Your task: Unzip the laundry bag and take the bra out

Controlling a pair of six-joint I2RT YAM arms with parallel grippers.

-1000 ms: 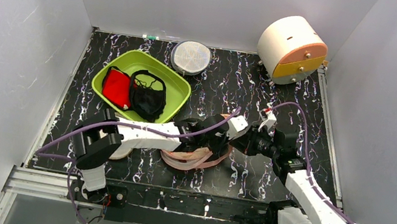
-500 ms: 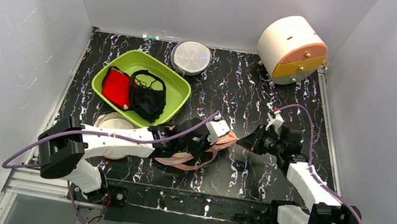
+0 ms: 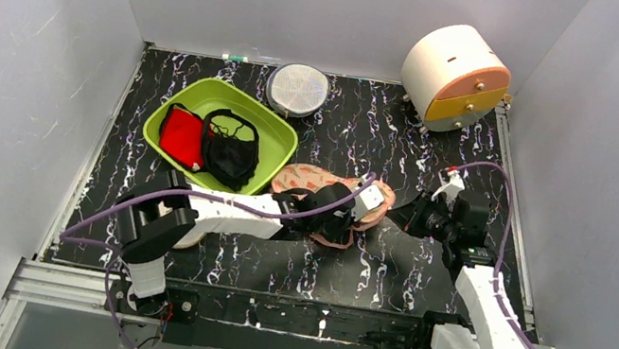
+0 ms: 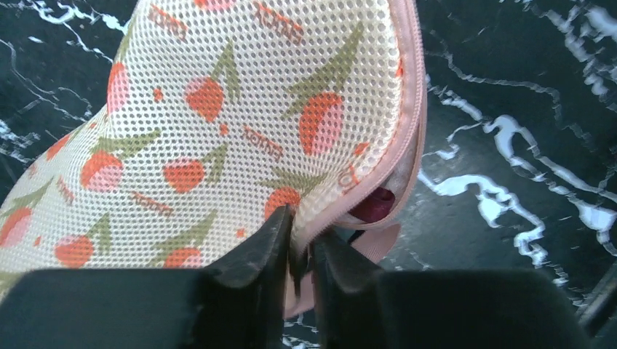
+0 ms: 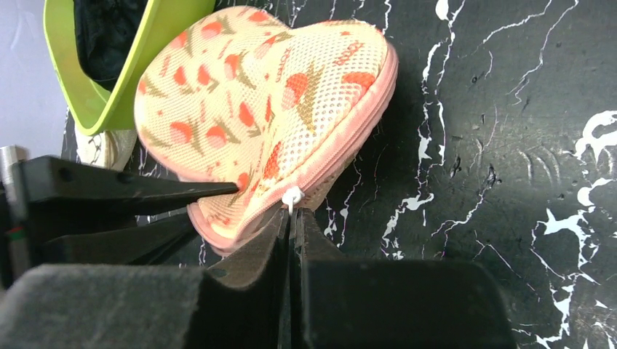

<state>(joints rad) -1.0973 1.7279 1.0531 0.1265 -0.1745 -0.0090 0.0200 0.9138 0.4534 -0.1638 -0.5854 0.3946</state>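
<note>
The laundry bag (image 3: 316, 181) lies printed side up in the middle of the table, just right of the green bin. My left gripper (image 3: 364, 205) is slightly open and opening at the pink zip rim at the bag's right end (image 4: 298, 251). In the left wrist view the zip gapes a little beside the jaws, and a dark maroon bit of the bra (image 4: 375, 205) shows inside. My right gripper (image 3: 408, 219) is just right of the bag, shut on the white zip pull (image 5: 292, 198). The bag (image 5: 255, 109) fills the upper left of the right wrist view.
A green bin (image 3: 286, 135) at the left back holds a red garment (image 3: 182, 137) and a black bra (image 3: 230, 153). A round grey mesh disc (image 3: 298, 89) leans at the back wall. A cream and orange drum (image 3: 455, 66) stands back right. A cream disc (image 5: 94, 149) lies near the bin.
The bag is still in the middle and now lies spread, print up. The left gripper has barely moved; the right one is further right.
</note>
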